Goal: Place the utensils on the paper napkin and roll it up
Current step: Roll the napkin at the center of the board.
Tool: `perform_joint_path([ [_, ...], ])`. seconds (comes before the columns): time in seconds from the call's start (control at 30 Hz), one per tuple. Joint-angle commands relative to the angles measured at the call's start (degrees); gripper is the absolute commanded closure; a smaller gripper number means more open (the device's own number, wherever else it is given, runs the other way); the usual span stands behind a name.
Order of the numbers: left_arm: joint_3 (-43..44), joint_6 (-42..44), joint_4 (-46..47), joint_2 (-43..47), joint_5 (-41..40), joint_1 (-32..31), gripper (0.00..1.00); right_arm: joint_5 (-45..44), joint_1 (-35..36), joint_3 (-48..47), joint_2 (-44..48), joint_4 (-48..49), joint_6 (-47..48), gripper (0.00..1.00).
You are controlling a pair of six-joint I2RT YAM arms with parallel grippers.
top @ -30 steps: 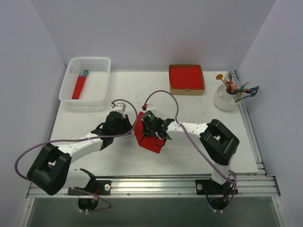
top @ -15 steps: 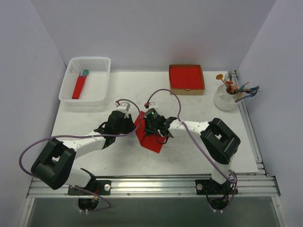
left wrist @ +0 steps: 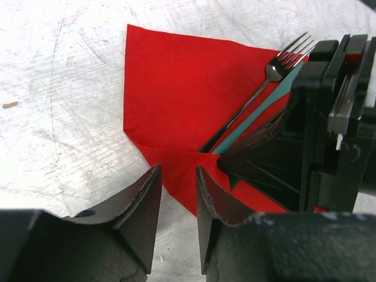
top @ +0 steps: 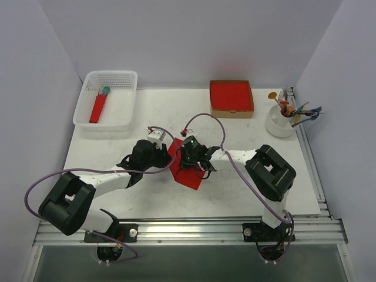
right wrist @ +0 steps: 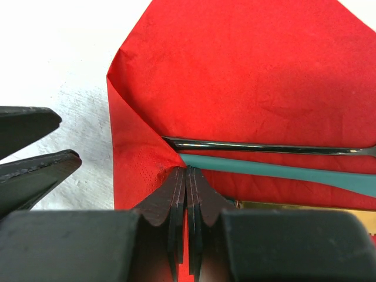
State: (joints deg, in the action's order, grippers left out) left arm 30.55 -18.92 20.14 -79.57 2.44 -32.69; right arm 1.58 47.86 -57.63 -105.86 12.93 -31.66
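Red paper napkin [top: 188, 177] lies on the white table [top: 117, 147] at mid-table, between the two arms. A dark grey fork [left wrist: 252, 100] and a teal-handled piece [left wrist: 265, 110] rest side by side on it, tines pointing away from the near corner, which is folded up over their handle ends. The right gripper [right wrist: 186, 173] has its jaws closed tight together, tips set on that fold; whether paper is pinched between them cannot be told. The left gripper [left wrist: 178, 176] hovers just beside the folded edge with a narrow gap between its fingers, holding nothing.
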Motion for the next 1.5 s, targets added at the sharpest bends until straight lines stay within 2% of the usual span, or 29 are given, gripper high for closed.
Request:
perform_joint_path([
  [0.0, -0.92, 1.34, 4.38, 0.47, 0.47, -0.36, 0.62, 1.57, -1.27, 0.93, -0.66, 0.61, 0.19, 1.00],
  [0.27, -6.63, 0.11, 9.12, 4.16, 0.37, -0.89, 0.64, 3.16, -2.59, 1.73, 0.04, -0.53, 2.39, 1.00],
  [0.6, -7.87, 0.11, 7.19, 9.70, -4.37, -6.33, 0.64, 5.18, -3.82, 2.25, 1.27, -4.31, 6.26, 1.00],
  [0.87, -8.48, 1.51, 7.45, 9.96, -4.37, -6.78, 0.64, 5.97, -3.82, 3.75, 3.91, -7.56, 8.28, 1.00],
  [1.07, -9.80, 2.65, 11.76, 7.68, -2.79, -8.09, 0.65, 5.89, -4.44, 6.65, 7.16, -9.06, 9.51, 1.00],
  [1.27, -8.05, 6.87, 17.82, 0.65, -3.50, -12.22, 0.70, 6.06, -5.23, 7.53, 8.66, -10.55, 10.91, 1.00],
  [1.47, -8.22, 10.22, 27.75, -6.29, -2.44, -13.02, 0.74, 7.64, -6.37, 7.79, 8.66, -10.64, 11.71, 1.00],
])
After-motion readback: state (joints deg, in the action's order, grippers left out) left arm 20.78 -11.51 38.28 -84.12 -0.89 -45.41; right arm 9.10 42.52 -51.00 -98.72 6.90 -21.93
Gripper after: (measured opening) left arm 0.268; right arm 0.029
